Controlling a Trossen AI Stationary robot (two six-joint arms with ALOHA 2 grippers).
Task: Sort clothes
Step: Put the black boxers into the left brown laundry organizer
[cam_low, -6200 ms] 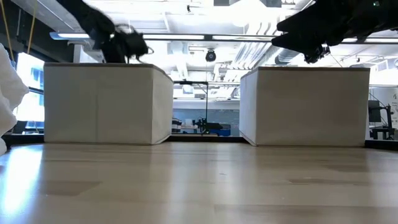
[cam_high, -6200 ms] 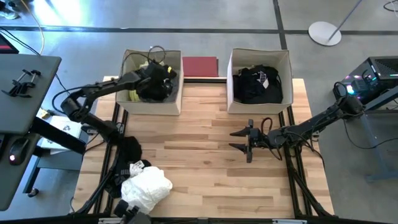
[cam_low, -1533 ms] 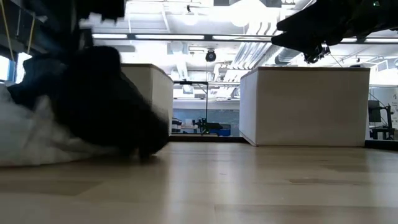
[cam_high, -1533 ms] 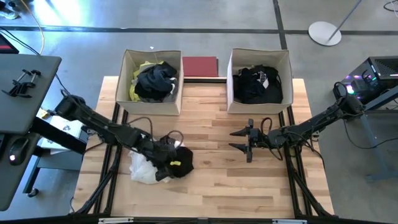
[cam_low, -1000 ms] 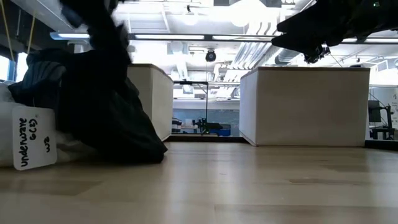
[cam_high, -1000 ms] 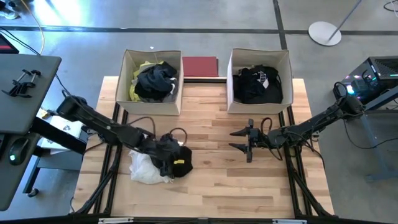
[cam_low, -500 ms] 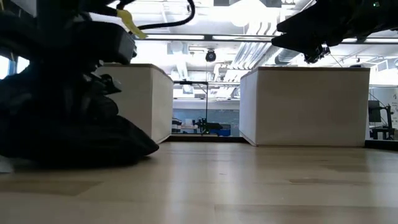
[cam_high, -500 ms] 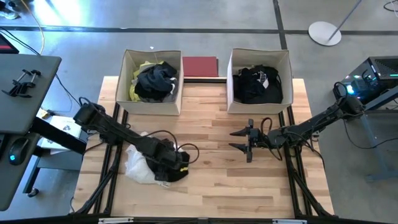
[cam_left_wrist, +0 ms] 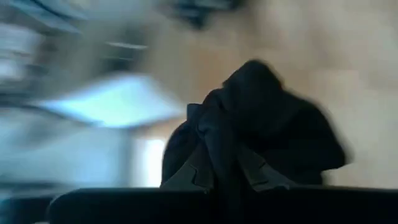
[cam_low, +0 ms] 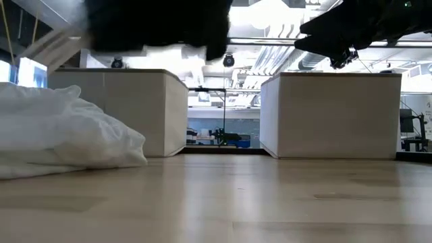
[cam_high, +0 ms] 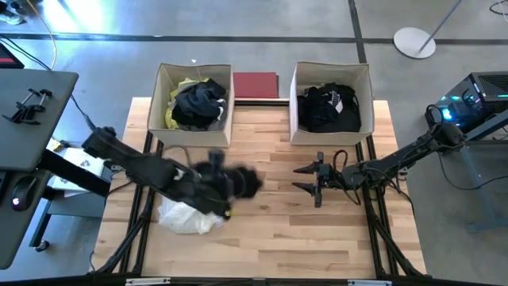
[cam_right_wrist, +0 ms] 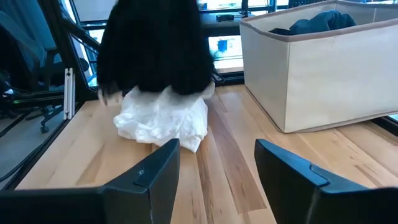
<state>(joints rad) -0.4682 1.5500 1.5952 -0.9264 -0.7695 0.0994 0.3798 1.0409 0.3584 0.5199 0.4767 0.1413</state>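
My left gripper (cam_high: 218,184) is shut on a black garment (cam_high: 242,183) above the table's middle left. The garment also shows blurred at the top of the low view (cam_low: 155,23) and in the right wrist view (cam_right_wrist: 155,50). A white garment (cam_high: 186,216) lies crumpled on the table under and beside it, also in the low view (cam_low: 61,138). My right gripper (cam_high: 304,179) hovers open and empty right of centre, pointing toward the table's left. My left gripper pinches a bunched part of the black garment (cam_left_wrist: 217,146) between its two fingers (cam_left_wrist: 193,174); how many layers, I cannot tell. The garment is lifted clear of the table and of the white garment, and bulges out past the fingertips.
Two beige fabric boxes stand at the far edge. The left box (cam_high: 163,99) holds dark grey and yellow clothes, the right box (cam_high: 365,99) black clothes. A dark red board (cam_high: 255,83) lies between them. Bare wood lies at the near right of the table.
My left gripper has come from the left box toward the near edge and risen from the table with the black garment. The garment lay on the white one and is now lifted clear. The white garment has stayed on the table.
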